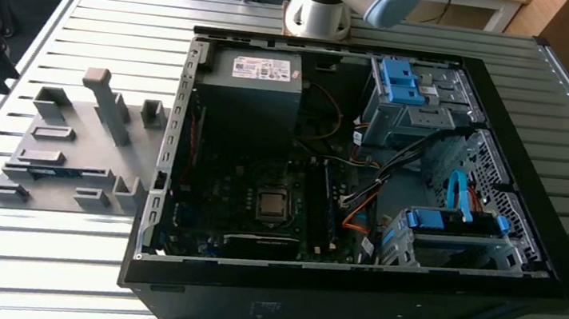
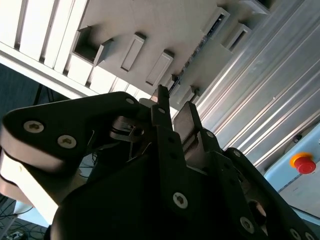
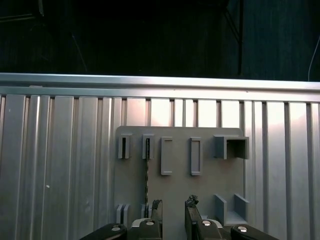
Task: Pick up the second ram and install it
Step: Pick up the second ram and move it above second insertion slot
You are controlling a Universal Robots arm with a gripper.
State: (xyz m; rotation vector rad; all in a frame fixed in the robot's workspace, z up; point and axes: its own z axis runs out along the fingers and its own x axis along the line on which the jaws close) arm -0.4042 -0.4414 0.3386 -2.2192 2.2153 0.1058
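The second ram [image 3: 147,172] stands on edge in a slot of the grey holder tray [image 3: 205,185], showing as a thin dark strip. In the exterior view it is a blue-green strip [image 1: 52,172] low in the tray [image 1: 83,144], at the exterior view's left of the computer case. My gripper [image 3: 173,204] hangs well above the tray, open, with nothing between its fingers. The ram lies well below the fingertips [image 3: 156,205]. In the second wrist view the gripper [image 2: 174,107] points at the tray [image 2: 150,25], and the ram [image 2: 200,47] runs as a dark line along it.
An open black computer case [image 1: 355,296] lies on the slatted metal table [image 1: 97,17], with the motherboard [image 1: 258,197] and blue drive-bay clips [image 1: 401,80] inside. The arm's base [image 1: 317,14] stands behind the case. A red button [image 2: 303,162] sits off the table's side.
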